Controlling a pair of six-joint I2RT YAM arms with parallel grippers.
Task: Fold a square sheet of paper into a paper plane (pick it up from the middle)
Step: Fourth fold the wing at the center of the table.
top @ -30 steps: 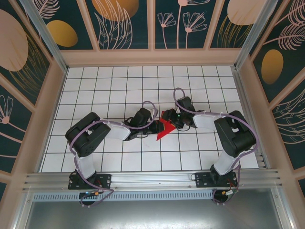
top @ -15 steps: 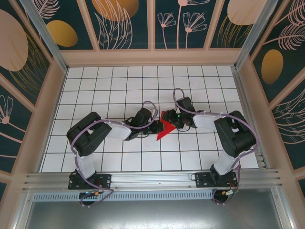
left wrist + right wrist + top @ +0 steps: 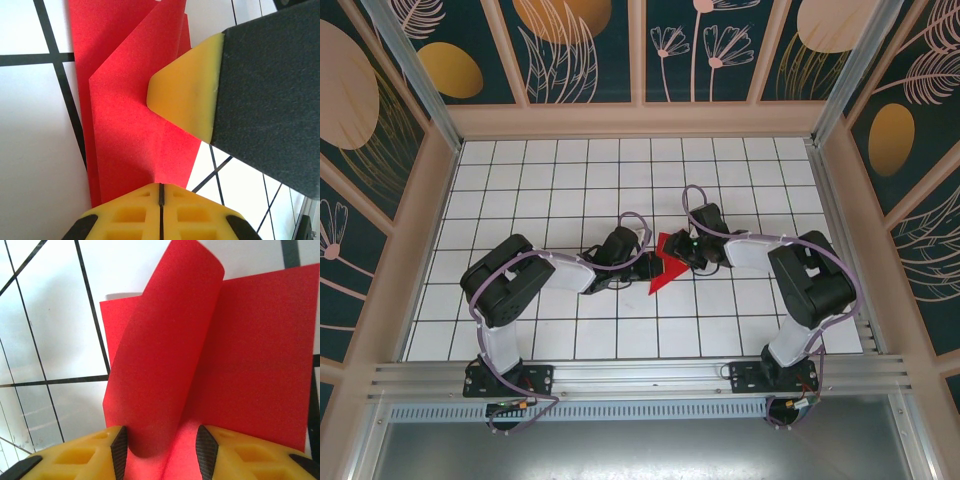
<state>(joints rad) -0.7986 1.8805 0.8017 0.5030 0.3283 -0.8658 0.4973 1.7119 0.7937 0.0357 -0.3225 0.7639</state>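
Note:
The red sheet of paper (image 3: 663, 268) lies partly folded on the gridded table between the two arms, its point toward the near edge. My left gripper (image 3: 642, 264) is at its left side. In the left wrist view the left gripper (image 3: 160, 186) is shut on the near edge of the paper (image 3: 135, 125), which rises into a crease there. My right gripper (image 3: 677, 250) comes in from the right. In the right wrist view the right gripper (image 3: 161, 450) stands open, with a curled-up flap of the paper (image 3: 165, 350) between its fingers (image 3: 119, 447). The rest of the sheet lies flat behind the flap.
One yellow-tipped finger of the right gripper (image 3: 187, 97) rests on the paper close to the left gripper. The white gridded table (image 3: 570, 180) is fenced by low pink walls (image 3: 440, 200), with a metal rail (image 3: 640, 375) along the near edge.
The right gripper's jaws have come closer together around the raised flap. Both arms have hardly moved, and the left gripper stays shut on the paper.

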